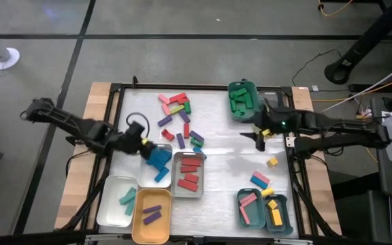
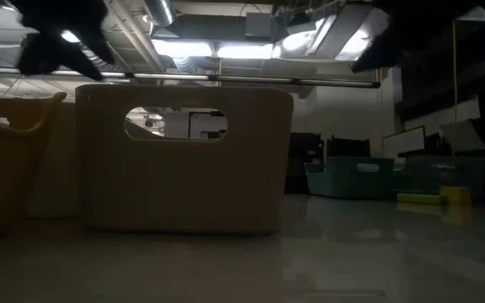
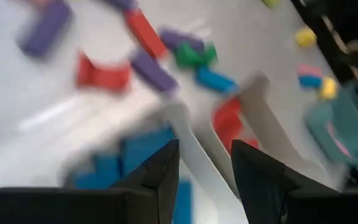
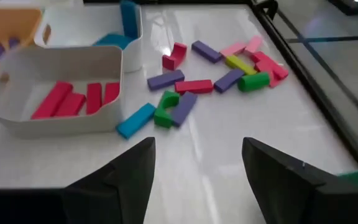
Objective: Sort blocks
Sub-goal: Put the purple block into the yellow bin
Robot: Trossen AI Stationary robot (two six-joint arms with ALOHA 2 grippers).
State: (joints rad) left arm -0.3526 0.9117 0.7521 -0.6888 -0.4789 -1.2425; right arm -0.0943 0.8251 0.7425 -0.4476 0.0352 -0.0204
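Loose blocks [image 1: 180,121] in red, purple, green, pink and blue lie scattered on the white table top, also in the right wrist view [image 4: 194,84]. My left gripper [image 1: 145,144] hovers open over a white tray [image 1: 150,178] of blue blocks [image 3: 135,155], with nothing between its fingers. My right gripper [image 1: 260,138] hangs open above bare table right of the pile, holding nothing. The grey tray [image 4: 61,65] holds red blocks [image 4: 73,99].
A green tray [image 1: 242,87] of green blocks stands at the far edge. Near the front are a white tray [image 1: 107,204] with teal blocks, an orange tray [image 1: 152,230] with purple ones and two teal trays [image 1: 264,224]. A yellow block [image 1: 272,161] and a pink and blue pair [image 1: 260,180] lie at the right.
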